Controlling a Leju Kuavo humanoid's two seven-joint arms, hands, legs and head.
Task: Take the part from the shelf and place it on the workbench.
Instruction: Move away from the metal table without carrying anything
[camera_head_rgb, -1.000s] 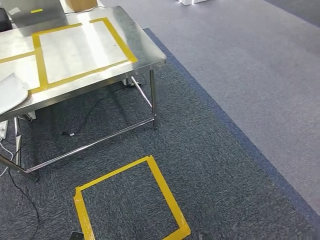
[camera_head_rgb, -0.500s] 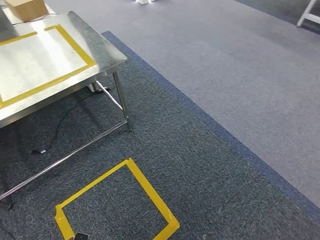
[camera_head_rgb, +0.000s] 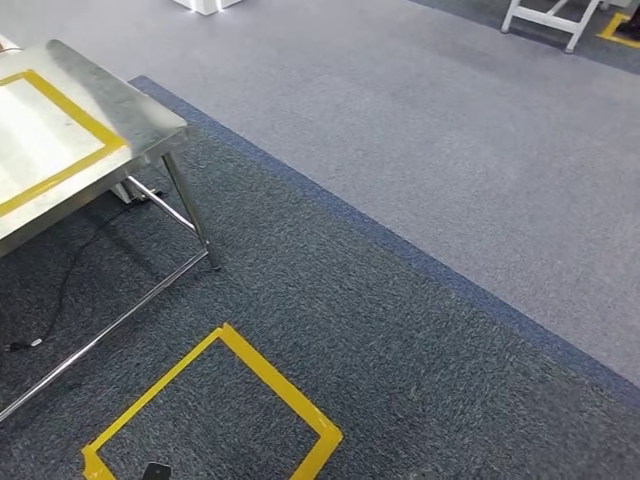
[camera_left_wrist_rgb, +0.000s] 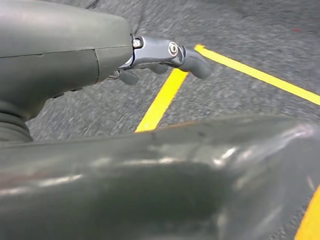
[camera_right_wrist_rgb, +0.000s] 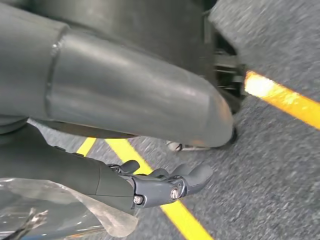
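The steel workbench (camera_head_rgb: 143, 120) stands at the far left of the head view, with a yellow tape frame (camera_head_rgb: 68, 115) on its top. My left hand (camera_left_wrist_rgb: 166, 52) hangs over the dark carpet with its fingers stretched out and nothing in them. My right hand (camera_right_wrist_rgb: 166, 185) also hangs low, its fingers nearly straight. A piece of crumpled clear plastic (camera_right_wrist_rgb: 75, 215) lies close against that hand. I cannot tell whether the hand holds it or what is inside.
A yellow tape square (camera_head_rgb: 256, 365) marks the dark carpet in front of me. A black cable (camera_head_rgb: 60, 290) runs under the bench. Light grey carpet stretches to the right, and a white frame (camera_head_rgb: 543, 18) stands at the far top right.
The camera has turned to the right: the workbench has slid towards the left edge, and the white object that lay on it has gone out of frame.
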